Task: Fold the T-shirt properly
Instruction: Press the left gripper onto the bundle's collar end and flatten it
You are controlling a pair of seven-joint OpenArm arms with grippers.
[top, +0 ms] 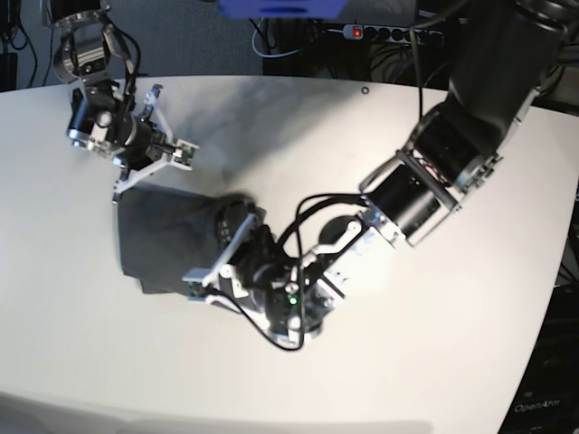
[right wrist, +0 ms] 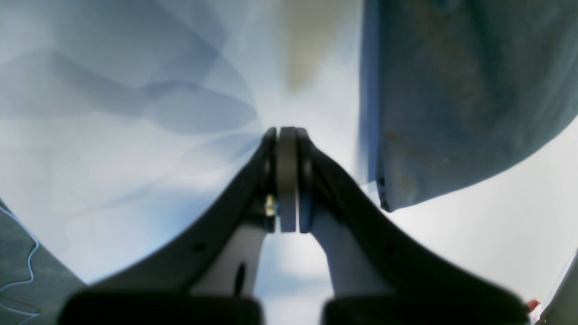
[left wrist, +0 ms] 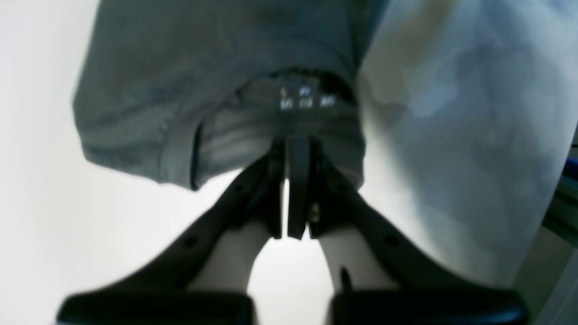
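On the left of the base view, the right gripper (top: pixel 118 187) hangs at the T-shirt's (top: pixel 167 244) top left corner, jaws clenched on nothing. The bunched shirt lies crumpled on the white desk (top: pixel 452 344), its long side running left to right. Bare desk lies all around. The left gripper (left wrist: pixel 298 149) reaches in low from the right, jaws shut on nothing above the shirt.

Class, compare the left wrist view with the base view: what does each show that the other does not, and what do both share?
Only the left wrist view shows the small white printed label mark inside the neck, just beyond the closed jaws. Only the base view shows both arms at once and the right gripper at the cloth's far corner. Both show the dark grey T-shirt and the left gripper shut above it.
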